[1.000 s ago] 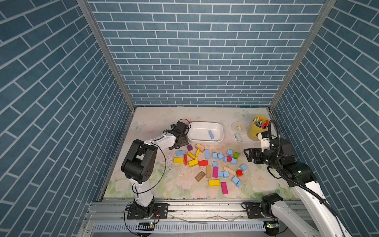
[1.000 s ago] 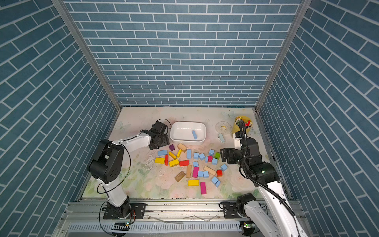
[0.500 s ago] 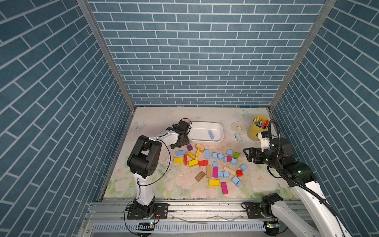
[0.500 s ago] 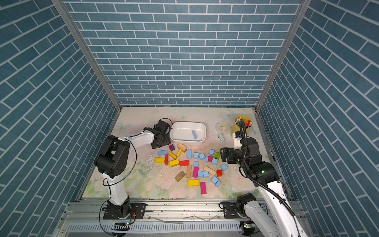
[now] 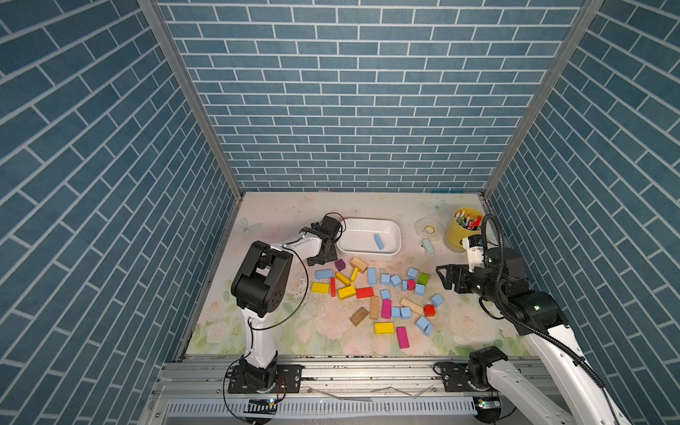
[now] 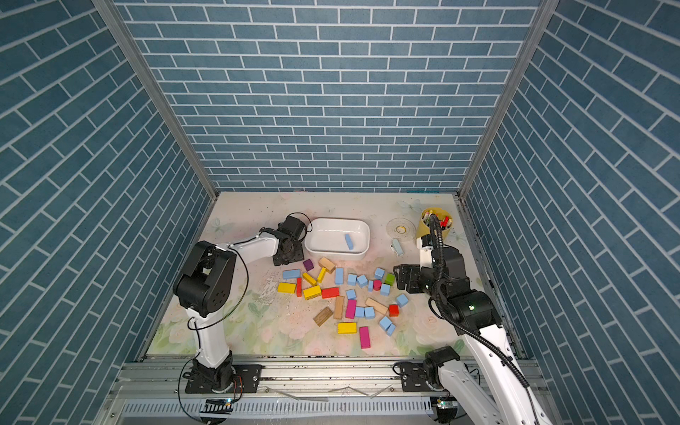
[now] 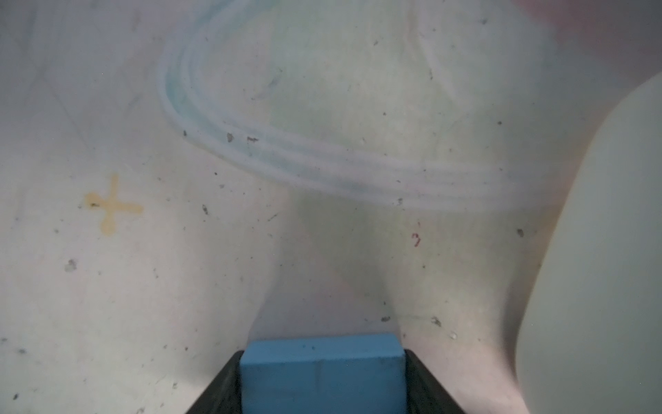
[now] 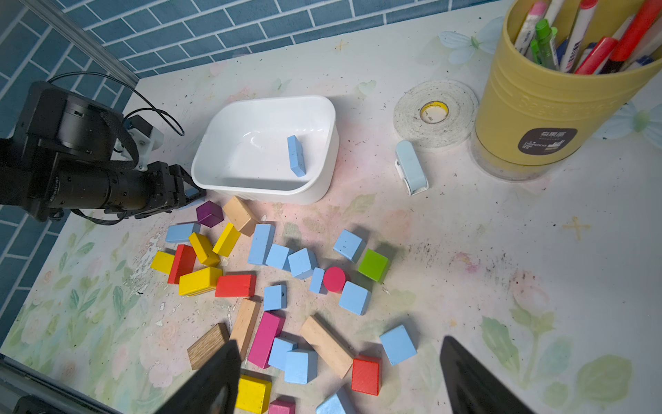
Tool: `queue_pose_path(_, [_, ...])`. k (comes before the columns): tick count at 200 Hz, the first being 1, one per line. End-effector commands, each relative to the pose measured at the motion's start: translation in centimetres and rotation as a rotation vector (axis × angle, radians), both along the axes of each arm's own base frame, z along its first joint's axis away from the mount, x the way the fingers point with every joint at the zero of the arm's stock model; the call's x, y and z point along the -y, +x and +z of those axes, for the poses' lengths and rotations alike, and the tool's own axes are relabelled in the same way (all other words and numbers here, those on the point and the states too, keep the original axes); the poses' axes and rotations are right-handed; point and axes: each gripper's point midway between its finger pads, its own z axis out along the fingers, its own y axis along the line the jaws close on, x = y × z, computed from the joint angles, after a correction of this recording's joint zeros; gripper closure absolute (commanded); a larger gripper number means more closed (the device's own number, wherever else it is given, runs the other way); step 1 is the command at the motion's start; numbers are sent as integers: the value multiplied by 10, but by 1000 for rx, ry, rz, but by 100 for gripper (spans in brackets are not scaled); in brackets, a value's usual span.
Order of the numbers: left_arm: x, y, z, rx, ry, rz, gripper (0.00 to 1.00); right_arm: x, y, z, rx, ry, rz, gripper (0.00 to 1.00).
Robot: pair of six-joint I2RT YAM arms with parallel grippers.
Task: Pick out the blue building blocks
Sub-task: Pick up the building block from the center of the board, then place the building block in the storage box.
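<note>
- Closing inward a moment ago, the left gripper (image 7: 322,353) now clasps a blue block (image 7: 322,380) beside the white tray (image 5: 390,230); lifting seems next.
- Right gripper (image 8: 340,342) hangs spread and empty near the scattered blue building blocks (image 5: 385,279).

Both top views bright, evenly lit from overhead, sharp throughout; shadows on the worktop (image 5: 279,331) short and soft; left wrist view dim, hazy, washed-out; only the blue block (image 7: 322,376) reads clearly; right wrist view crisp, stretched at the edges; glare inside the tub (image 8: 243,154); right hand (image 8: 340,342) fingers (image 8: 215,380) dark, soft-edged.
</note>
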Motion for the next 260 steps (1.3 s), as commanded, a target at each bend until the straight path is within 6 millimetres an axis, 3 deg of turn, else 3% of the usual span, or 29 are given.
queue_pose_path(1, [-12,-15,-2,-34,60,-15,52,-3,0,0,5,15,11,13])
queue_pose_path(41, [-11,-13,34,42,31,-28,69,-4,1,-1,4,18,12,13])
queue_pose_path(88, [-4,-6,119,204,-29,-81,71,-1,6,3,27,15,-12,13])
queue_pose_path(111, [14,5,156,267,-55,-146,71,2,8,8,43,19,-40,13])
queue_pose_path(129, [37,17,175,295,-58,-207,71,3,7,10,42,27,-51,13])
queue_pose_path(146, [64,28,181,304,-70,-262,71,4,5,14,41,36,-57,13])
queue_pose_path(173, [107,44,172,277,-72,-343,71,13,4,19,60,21,-98,13])
queue_pose_path(238, [179,67,130,205,-89,-454,69,24,-2,22,65,-12,-134,13])
queue_pose_path(260, [199,73,114,182,-110,-476,63,25,-3,22,58,-9,-143,13])
